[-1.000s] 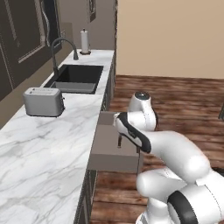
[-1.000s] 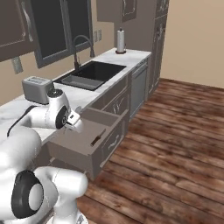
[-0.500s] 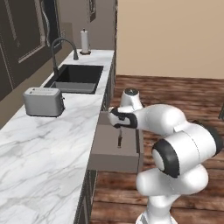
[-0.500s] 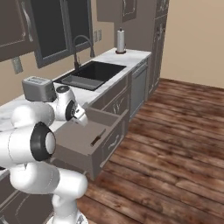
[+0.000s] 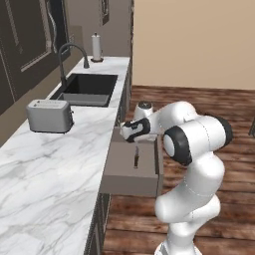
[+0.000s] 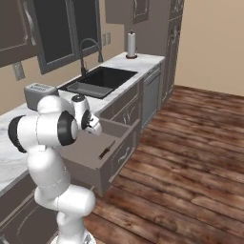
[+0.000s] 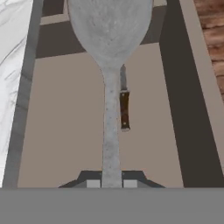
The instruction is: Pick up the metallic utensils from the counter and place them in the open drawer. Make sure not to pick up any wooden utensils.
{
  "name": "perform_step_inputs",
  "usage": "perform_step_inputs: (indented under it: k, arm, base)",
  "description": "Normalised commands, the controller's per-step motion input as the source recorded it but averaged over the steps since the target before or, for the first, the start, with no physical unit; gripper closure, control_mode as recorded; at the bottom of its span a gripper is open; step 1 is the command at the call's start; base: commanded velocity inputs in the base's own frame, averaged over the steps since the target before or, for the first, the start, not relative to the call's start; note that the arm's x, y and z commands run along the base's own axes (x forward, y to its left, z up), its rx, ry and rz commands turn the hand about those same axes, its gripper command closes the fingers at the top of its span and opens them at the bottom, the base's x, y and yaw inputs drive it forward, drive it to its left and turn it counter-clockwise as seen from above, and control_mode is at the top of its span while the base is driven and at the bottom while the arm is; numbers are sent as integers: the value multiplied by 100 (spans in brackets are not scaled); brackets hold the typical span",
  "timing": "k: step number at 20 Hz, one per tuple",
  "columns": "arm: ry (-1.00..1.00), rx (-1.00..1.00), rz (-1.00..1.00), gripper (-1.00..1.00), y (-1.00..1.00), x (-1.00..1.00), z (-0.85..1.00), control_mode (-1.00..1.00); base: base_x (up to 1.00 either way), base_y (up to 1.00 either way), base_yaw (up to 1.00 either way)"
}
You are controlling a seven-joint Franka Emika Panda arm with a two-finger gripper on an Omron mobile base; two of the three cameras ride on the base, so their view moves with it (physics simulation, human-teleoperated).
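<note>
My gripper (image 7: 111,183) is shut on the handle of the silver-grey metal spoon (image 7: 110,30), whose bowl points ahead over the open drawer (image 7: 65,122). The brown-handled knife (image 7: 124,107) lies flat on the drawer floor just below the spoon. In the left base view the gripper (image 5: 125,131) hovers over the back part of the drawer (image 5: 124,172), with the knife (image 5: 136,159) lying in it. From the right side the gripper (image 6: 95,127) hangs above the drawer (image 6: 90,155) and the knife (image 6: 106,149). The wooden utensils are out of view.
The drawer juts from the cabinets under a marble worktop (image 5: 50,169) carrying a toaster (image 5: 48,115), a black sink (image 5: 87,89) with faucet and a paper towel roll (image 5: 96,48). Wooden floor (image 6: 190,162) lies to the drawer's open side.
The arm has swung up and in, carrying the spoon from the drawer's front toward its back. The knife has stayed put in the drawer.
</note>
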Motion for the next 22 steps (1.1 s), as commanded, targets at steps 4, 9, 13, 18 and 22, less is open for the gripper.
perform_step_inputs:
  k: [4, 9, 13, 18, 22]
  arm:
    - [16, 0, 2, 100, 0, 33, -45, -100]
    - [29, -1, 0, 100, 0, 17, -15, -100]
    - [13, 0, 0, 100, 0, 0, -17, -100]
    - [9, -1, 0, 100, 0, 0, -31, -100]
    - [2, 0, -1, 100, -2, 0, -40, -100]
  base:
    - [0, 0, 0]
    - [0, 0, 0]
    - [0, 0, 0]
    - [0, 0, 0]
    - [0, 0, 0]
